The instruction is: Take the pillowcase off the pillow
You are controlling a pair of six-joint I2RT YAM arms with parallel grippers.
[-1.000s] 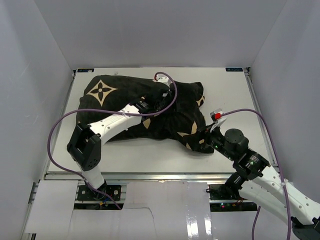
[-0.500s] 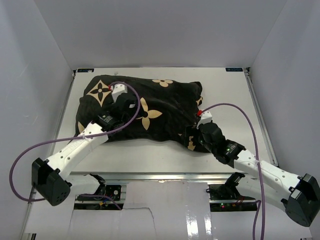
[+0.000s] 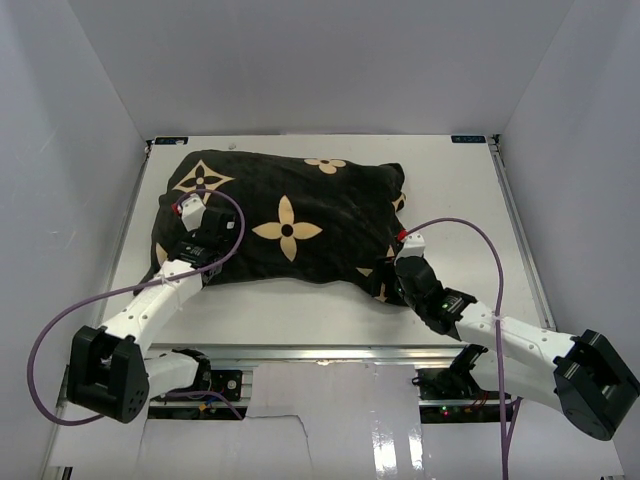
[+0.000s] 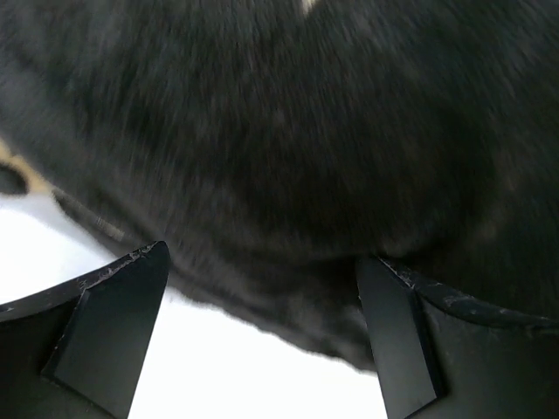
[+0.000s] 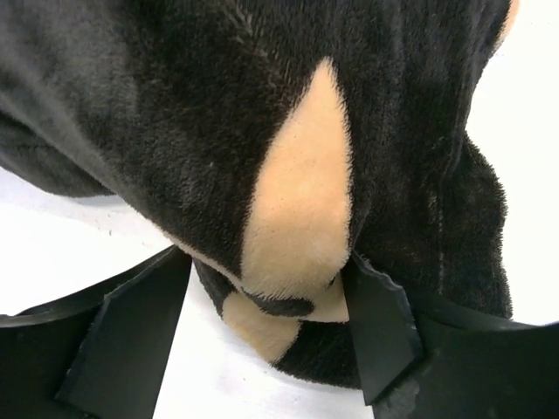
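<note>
Open table (image 3: 460, 190) right of and in front of the bulky pillowcase (image 3: 330, 200) (its left end near the wall (image 3: 80, 200))

Black plush pillowcase (image 4: 288, 131) fills most of the view, slightly blurred, with a tan patch at its left edge. Its lower edge sags onto the white desk (image 4: 244, 375). The left claw (image 4: 262, 257) is spread wide, and its dark fingers (image 4: 105, 332) flank that edge.
</note>
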